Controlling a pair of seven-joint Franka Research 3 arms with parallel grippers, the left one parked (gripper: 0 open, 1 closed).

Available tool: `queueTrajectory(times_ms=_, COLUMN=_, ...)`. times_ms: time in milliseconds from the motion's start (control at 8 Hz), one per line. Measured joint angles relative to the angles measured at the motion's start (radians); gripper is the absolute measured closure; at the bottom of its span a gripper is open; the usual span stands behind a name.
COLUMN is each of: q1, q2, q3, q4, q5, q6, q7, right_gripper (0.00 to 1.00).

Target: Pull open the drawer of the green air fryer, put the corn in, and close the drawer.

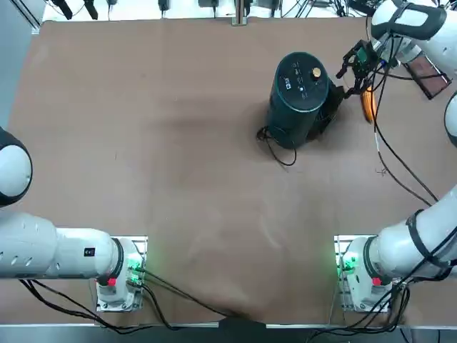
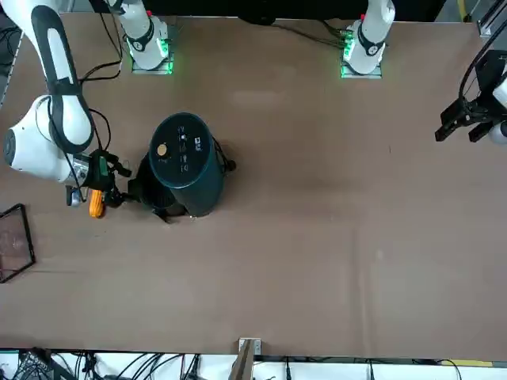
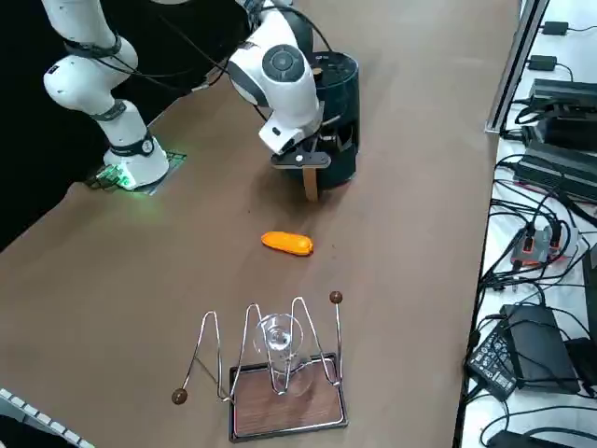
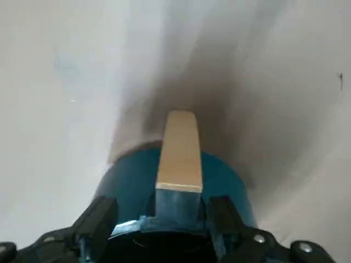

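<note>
Nearest the desk's right edge, a wire rack (image 3: pixel 179 396) with a clear glass (image 3: pixel 280 338) stands by a framed tray (image 3: pixel 298 411). A wide swing of the arm on the way to the corn could knock the glass over.

Further in, the corn (image 3: pixel 287 243) lies alone on the bare desk, toward the far right corner and between the tray and the fryer. It is rounded, so a finger coming down off its middle would probably roll it away or turn it askew; carried crosswise, it could catch on the drawer's rim.

Beyond it, the drawer (image 2: pixel 150 188) is pulled out, its wooden handle (image 3: pixel 311 184) pointing toward the corn. The right end effector (image 4: pixel 163 219) is spread wide, one finger on each side of the handle's root, with a gap at both sides; it grips nothing. If it leaves at a slant, a finger may hook the handle and drag the drawer or turn the whole fryer.

Furthest in, the green air fryer (image 1: pixel 296 86) stands upright, right of the desk's middle and nearer the far edge. Its cord (image 1: pixel 283 163) lies loose beside the base. A push to close the drawer could slide the fryer along instead, or jam if the corn sticks up above the rim.
</note>
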Motion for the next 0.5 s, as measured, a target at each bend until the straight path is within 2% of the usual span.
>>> queueTrajectory(times_ms=250, q1=-0.012, q2=-0.001, q3=0.000, q4=0.057, q5=-0.120, q6=-0.061, q7=-0.033, right_gripper=0.00)
queueTrajectory(times_ms=500, q1=-0.041, q2=-0.001, q3=-0.002, q4=0.078, q5=-0.207, q6=-0.086, q7=-0.203, right_gripper=0.00)
